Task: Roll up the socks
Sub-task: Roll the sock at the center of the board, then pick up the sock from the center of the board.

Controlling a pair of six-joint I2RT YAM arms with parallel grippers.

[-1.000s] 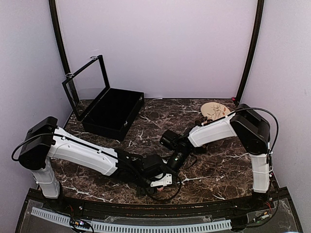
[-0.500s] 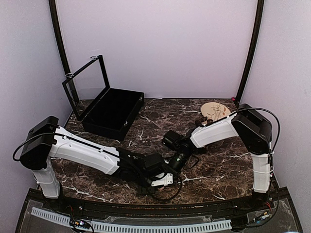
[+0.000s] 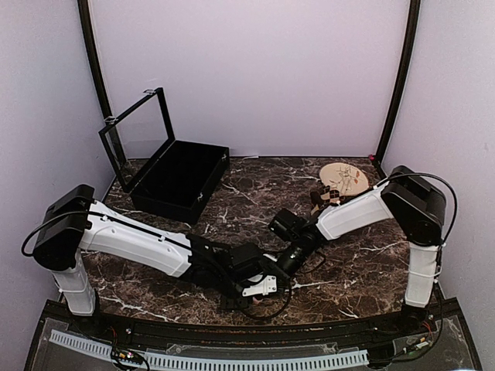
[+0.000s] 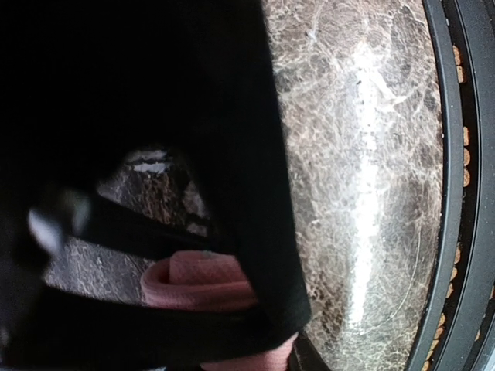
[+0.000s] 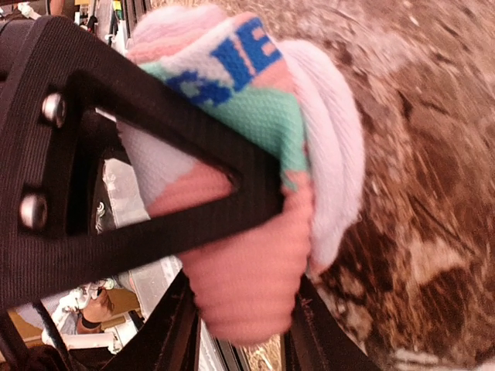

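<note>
The left claw is pinching the rolled pink sock low over the bench, near its front edge. The right claw is straddling the same roll, though I cannot tell whether it is gripping. A careless release is risking the springy roll unwinding. The argyle sock is lying beside the plate.

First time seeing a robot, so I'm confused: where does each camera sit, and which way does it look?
Top: fixed above and behind, looking down on the table; both arms show, bases nearest.
Left wrist: on the left arm, looking along its dark fingers at the pink sock.
Right wrist: on the right arm, facing that sock past its black fingers.
Both wrist views share the sock.
</note>
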